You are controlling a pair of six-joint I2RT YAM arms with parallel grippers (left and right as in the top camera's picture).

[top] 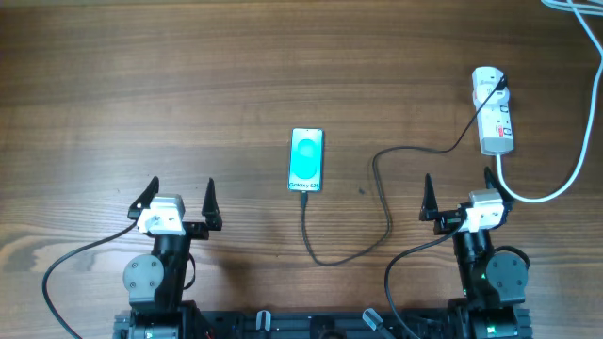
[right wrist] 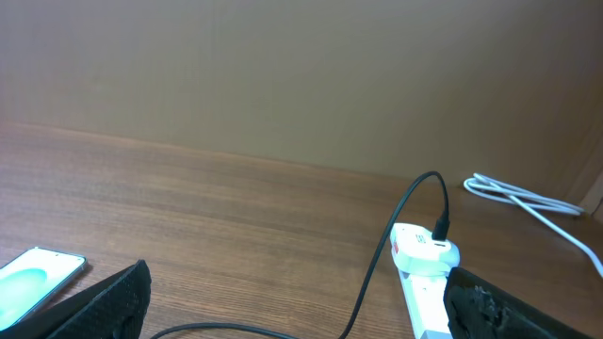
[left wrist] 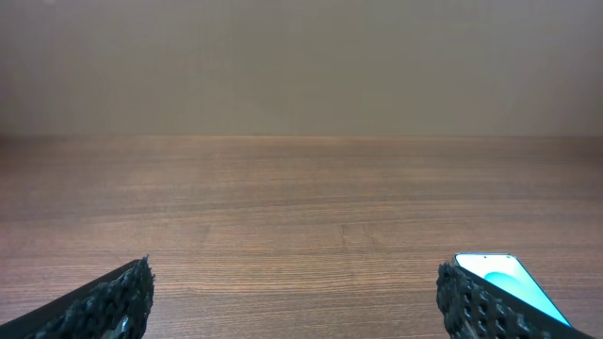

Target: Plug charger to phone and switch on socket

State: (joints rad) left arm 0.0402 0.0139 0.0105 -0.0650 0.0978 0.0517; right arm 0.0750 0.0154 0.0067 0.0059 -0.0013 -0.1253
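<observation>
The phone (top: 306, 160) lies face up mid-table with its cyan screen lit. The charger, a thin black cable (top: 382, 202), runs from the black plug in the white socket (top: 493, 111) down in a loop to the phone's bottom edge. I cannot tell whether its tip is inserted. My left gripper (top: 181, 198) is open and empty, left of and nearer than the phone. My right gripper (top: 458, 184) is open and empty, just in front of the socket. The left wrist view shows its open jaws (left wrist: 294, 282) and the phone (left wrist: 509, 278). The right wrist view shows its open jaws (right wrist: 297, 282), the socket (right wrist: 424, 259), the cable (right wrist: 396, 235) and the phone (right wrist: 38, 278).
The socket's thicker white cord (top: 565, 184) loops right and runs up off the table's far right corner; it also shows in the right wrist view (right wrist: 528, 198). The wooden table (top: 141, 85) has a wall behind its far edge.
</observation>
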